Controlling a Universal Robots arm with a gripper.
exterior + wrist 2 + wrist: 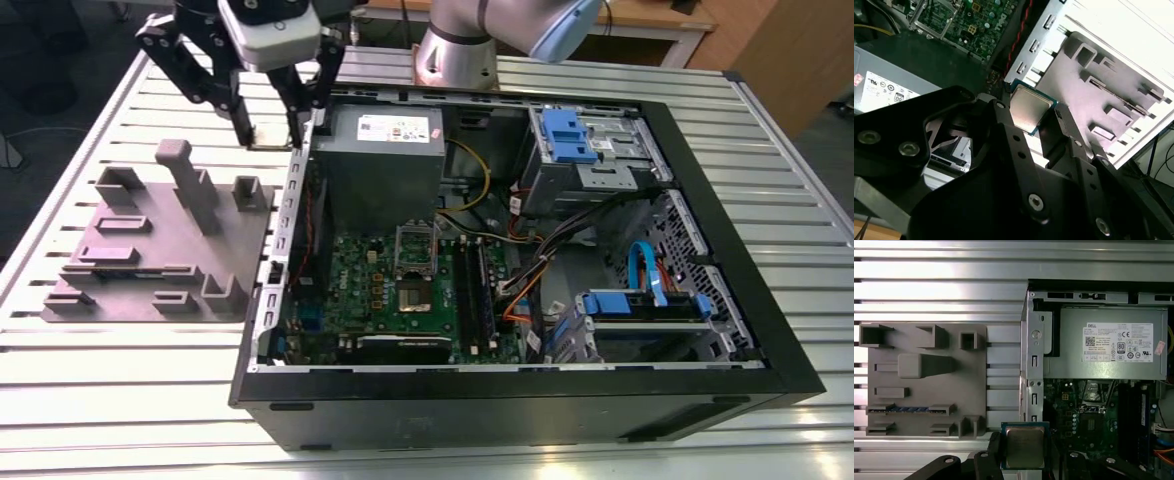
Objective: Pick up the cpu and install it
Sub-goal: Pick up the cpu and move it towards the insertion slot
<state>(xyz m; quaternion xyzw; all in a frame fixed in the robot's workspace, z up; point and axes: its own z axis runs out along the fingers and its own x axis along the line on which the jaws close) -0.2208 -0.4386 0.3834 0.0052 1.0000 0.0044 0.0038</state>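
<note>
cpu point(1024, 447) is clamped by its edges between the gripper point(274, 135) fingers point(1004, 125), with its metal top visible in both wrist views. We see it held clear above the table point(80, 150), just outside the computer case point(534, 400) wall, near the power supply point(380, 150) corner. The grey fixture block point(160, 250) sits beside the case. The motherboard point(360, 290) socket point(416, 262) is well apart from the cpu.

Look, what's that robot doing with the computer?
The robot arm's tool is pinching the cpu, a little square chip. It holds the chip up in the air by the edge of the open computer case, next to the grey parts holder. The chip isn't on the green motherboard yet.
</note>
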